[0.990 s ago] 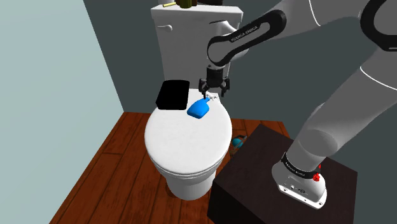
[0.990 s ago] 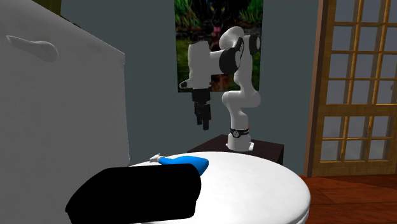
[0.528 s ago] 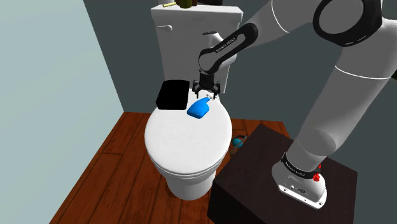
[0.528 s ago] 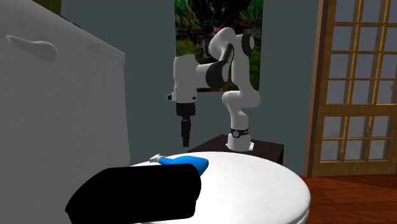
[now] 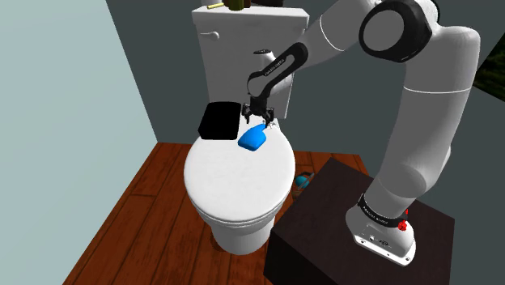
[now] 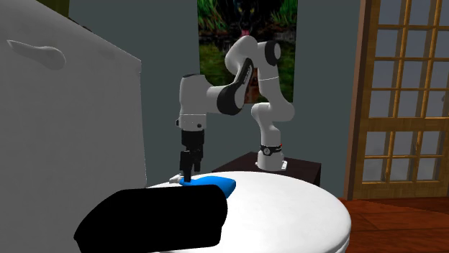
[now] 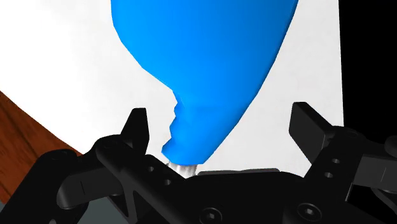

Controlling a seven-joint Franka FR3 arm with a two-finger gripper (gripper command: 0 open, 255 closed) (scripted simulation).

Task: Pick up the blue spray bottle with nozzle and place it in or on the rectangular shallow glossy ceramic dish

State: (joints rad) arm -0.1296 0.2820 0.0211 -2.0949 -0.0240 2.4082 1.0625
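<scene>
A blue spray bottle (image 5: 252, 140) lies on its side on the white toilet lid (image 5: 235, 178), its whitish nozzle end pointing at the tank. Just beside it, on the shoulder view's left, rests a flat black rectangular dish (image 5: 219, 121). My gripper (image 5: 259, 121) points down over the bottle's nozzle end, low above the lid. In the wrist view the two fingers (image 7: 137, 126) stand apart with the bottle's narrow neck (image 7: 200, 127) between them, untouched, so my gripper (image 7: 221, 118) is open. The second exterior view has my gripper (image 6: 186, 171) right at the bottle (image 6: 216, 185), behind the dish (image 6: 155, 219).
The white toilet tank (image 5: 243, 48) rises close behind the dish and the bottle. A grey-blue wall (image 5: 73, 97) stands at the shoulder view's left. A small object (image 5: 303, 180) lies on the wooden floor (image 5: 154, 202) between the toilet and the dark stand (image 5: 340, 227).
The arm has swung toward the shoulder view's left and lowered, bringing the gripper from above the lid down to the bottle's nozzle end. The bottle and the dish have not moved.
</scene>
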